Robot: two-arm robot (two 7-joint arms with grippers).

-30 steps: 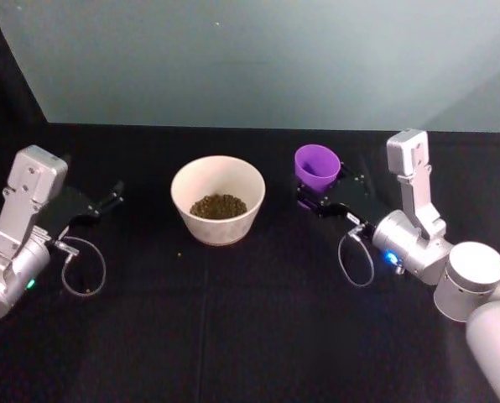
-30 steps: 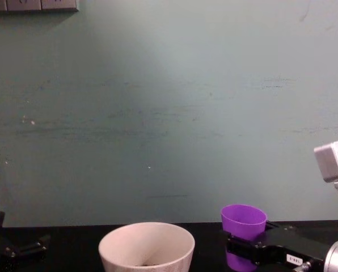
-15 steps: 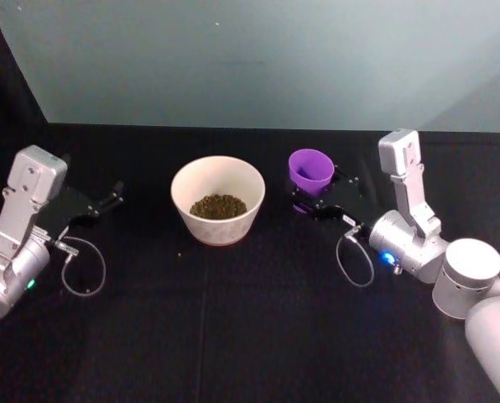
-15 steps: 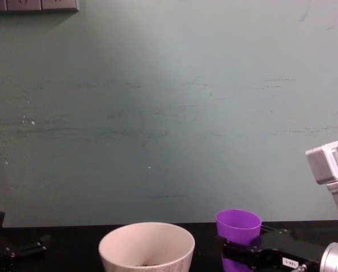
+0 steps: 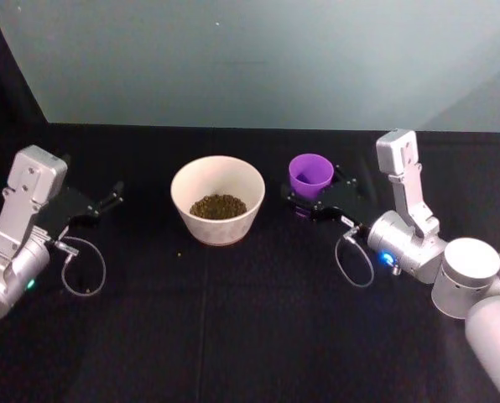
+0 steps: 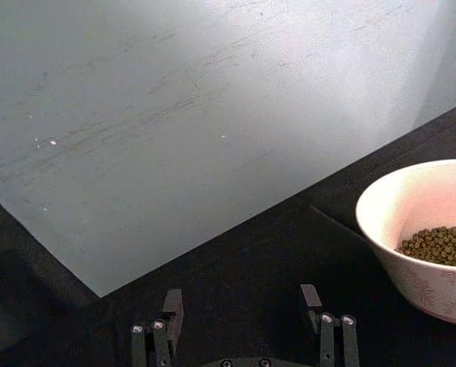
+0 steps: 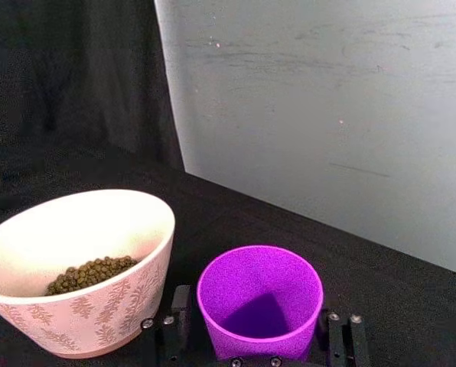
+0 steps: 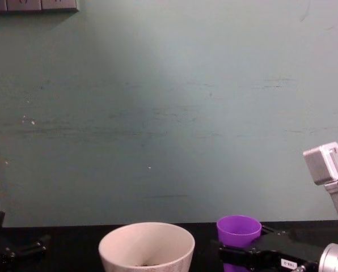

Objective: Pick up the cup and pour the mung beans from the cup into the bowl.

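Note:
The purple cup stands upright just right of the bowl, and my right gripper is opening around its lower part, a finger on each side. In the right wrist view the cup shows a bare purple inside with no grains. The mung beans lie as a dark heap in the cream bowl, also seen from the right wrist as mung beans inside the leaf-patterned bowl. At the far left my left gripper rests open, well away from the bowl.
A black cloth covers the table, and a pale green wall rises behind it. One stray bean lies left of the bowl's foot. Loose cables hang by each wrist. Open cloth stretches in front of the bowl.
My right gripper has carried the cup a little left toward the bowl and lower. The cup has stayed upright. The left arm has not moved.

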